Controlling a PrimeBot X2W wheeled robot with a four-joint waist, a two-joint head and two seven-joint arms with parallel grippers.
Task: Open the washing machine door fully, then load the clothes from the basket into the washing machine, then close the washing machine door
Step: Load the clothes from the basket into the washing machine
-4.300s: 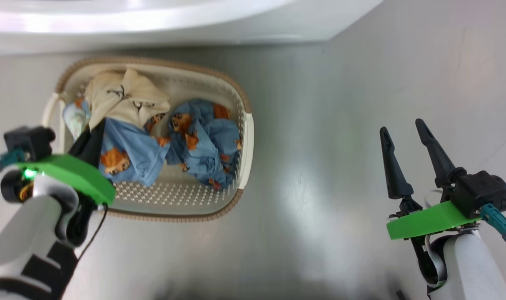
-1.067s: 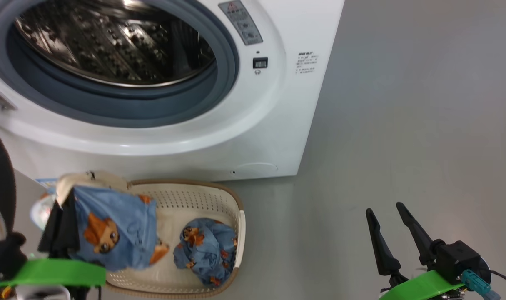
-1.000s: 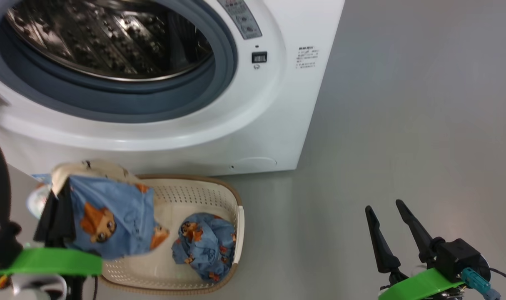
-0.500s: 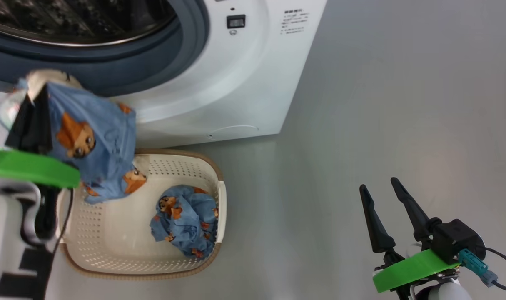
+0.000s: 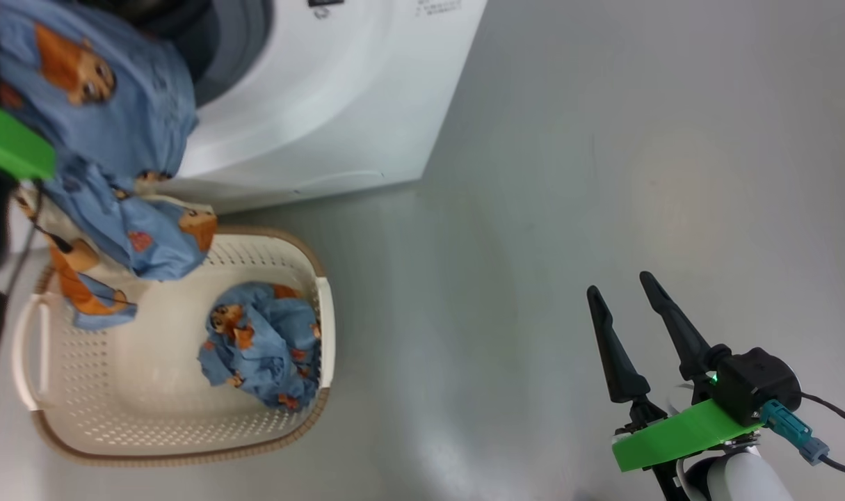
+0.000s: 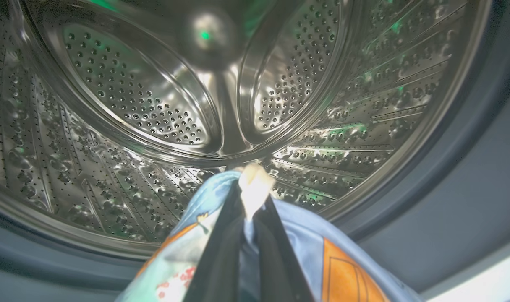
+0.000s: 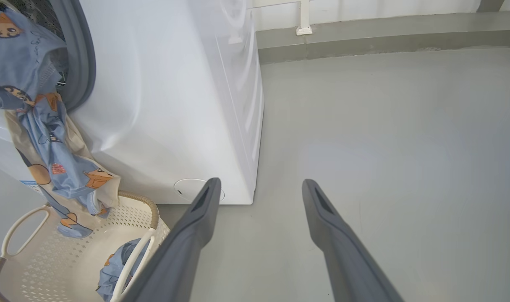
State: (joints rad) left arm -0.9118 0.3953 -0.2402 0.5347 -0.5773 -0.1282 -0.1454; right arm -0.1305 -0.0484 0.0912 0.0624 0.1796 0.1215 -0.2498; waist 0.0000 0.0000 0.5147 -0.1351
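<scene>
Washing machine (image 5: 311, 104), far left: its steel drum (image 6: 154, 105) lies open straight ahead of the left gripper (image 6: 248, 201), the nearer arm. Basket (image 5: 46, 431), just near of the machine: one blue bundle (image 5: 262, 341) lies inside. Clothes (image 5: 109, 118), clenched in the left jaws: hanging long-axis downward at the drum mouth, tail over the basket; right gripper (image 5: 620, 285), released and empty, well apart to the right.

Your left gripper (image 6: 248, 197), two long dark fingers, clamps light-blue bear-print clothes (image 6: 305, 228); your right gripper (image 5: 619, 285) sits low, spread wide.
</scene>
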